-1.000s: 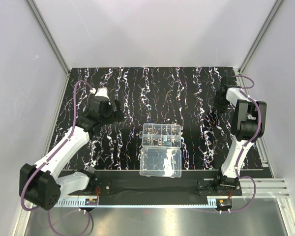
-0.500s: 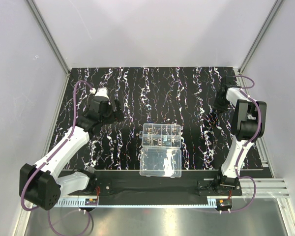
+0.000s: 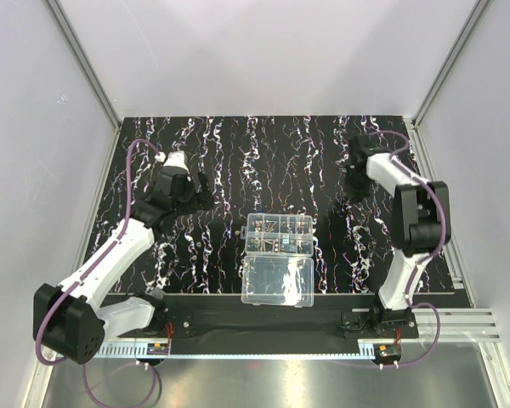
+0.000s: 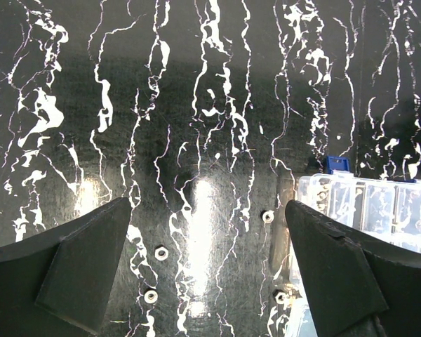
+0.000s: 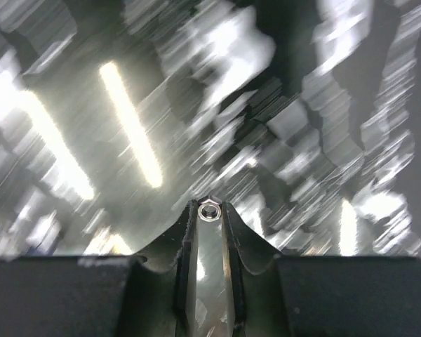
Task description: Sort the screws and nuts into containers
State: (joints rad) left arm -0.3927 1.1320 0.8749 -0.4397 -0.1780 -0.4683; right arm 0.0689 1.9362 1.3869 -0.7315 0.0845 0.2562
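Blurred mat (image 5: 126, 105) behind; nut (image 5: 209, 210) pinched at tip of right pincer (image 5: 209, 216).

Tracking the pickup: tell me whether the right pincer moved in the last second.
Yes. The right pincer, clamping a nut, swung left from the mat's right edge toward the organizer box.

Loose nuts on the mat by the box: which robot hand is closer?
Left. The left gripper hangs open near the loose nuts; the right gripper is across the box, pinching one nut.

Pale walls (image 3: 255, 51); black marbled mat (image 3: 272, 161)
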